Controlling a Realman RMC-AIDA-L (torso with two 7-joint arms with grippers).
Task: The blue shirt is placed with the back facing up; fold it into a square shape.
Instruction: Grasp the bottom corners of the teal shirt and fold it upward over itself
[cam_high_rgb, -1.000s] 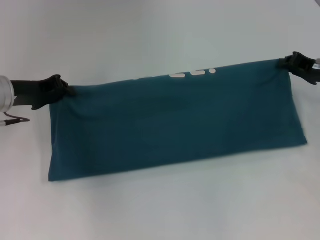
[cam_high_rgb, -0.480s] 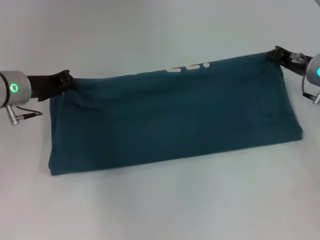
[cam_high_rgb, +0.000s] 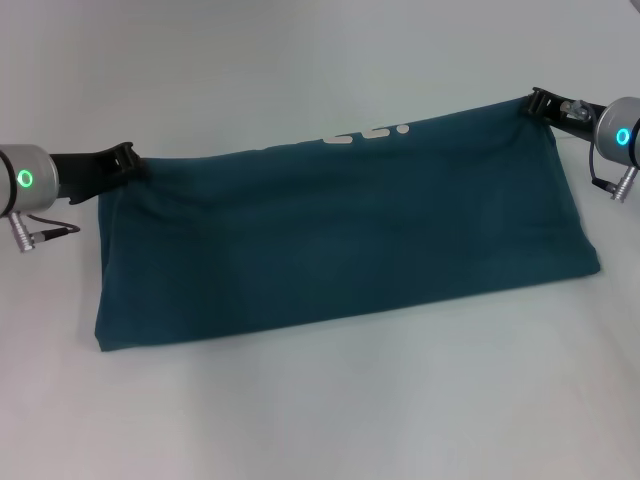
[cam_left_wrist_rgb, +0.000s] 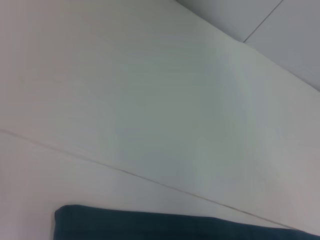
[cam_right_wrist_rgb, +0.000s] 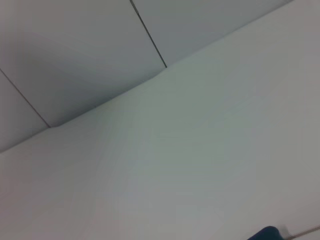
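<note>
The blue shirt (cam_high_rgb: 340, 235) lies folded into a long band across the white table, with white lettering showing along its far edge. My left gripper (cam_high_rgb: 133, 163) is shut on the shirt's far left corner. At the far right corner my right gripper (cam_high_rgb: 537, 101) is shut on the fabric. Both held corners are lifted slightly, and the far edge stretches between them. A strip of the shirt (cam_left_wrist_rgb: 175, 227) shows in the left wrist view. The right wrist view catches only a dark tip of the shirt (cam_right_wrist_rgb: 265, 233).
The white table (cam_high_rgb: 320, 420) spreads all around the shirt. A seam line crosses the table (cam_left_wrist_rgb: 125, 170) in the left wrist view. Grey floor tiles (cam_right_wrist_rgb: 75, 50) show beyond the table's edge in the right wrist view.
Both grippers have moved away from me with the shirt's far corners, carrying the far edge farther back. The near edge has also moved a little farther back.
</note>
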